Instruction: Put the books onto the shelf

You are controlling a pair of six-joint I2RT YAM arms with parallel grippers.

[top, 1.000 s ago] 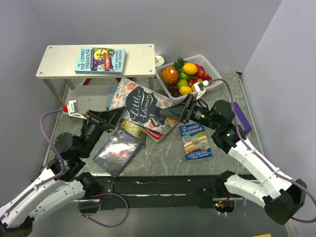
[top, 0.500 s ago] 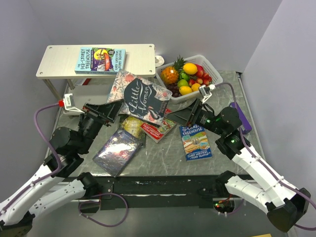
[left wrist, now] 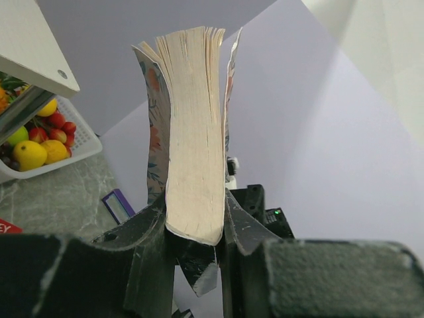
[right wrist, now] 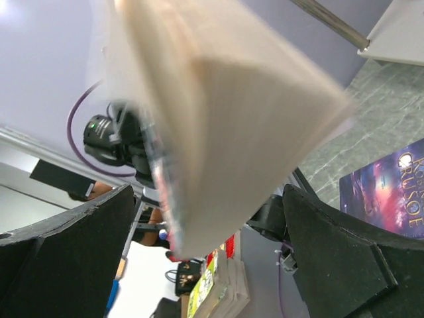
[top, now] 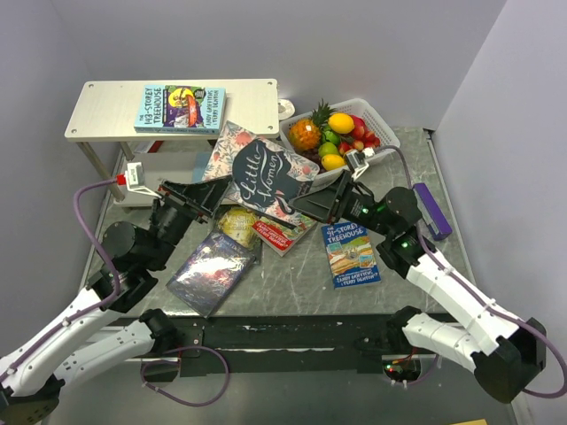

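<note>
Over the middle of the table [top: 292,274], the floral book [top: 266,175] has been swung up closer to the shelf [top: 106,111] in the last second, so delivery's underway. It's clamped by the left claw [top: 205,197]. The right claw [top: 321,202] is spread wide around its other edge, not pinching. One teal book [top: 180,107] is already laid on the shelf's top. Only fruit [top: 330,133] is kept in the white basket [top: 383,146].
</note>
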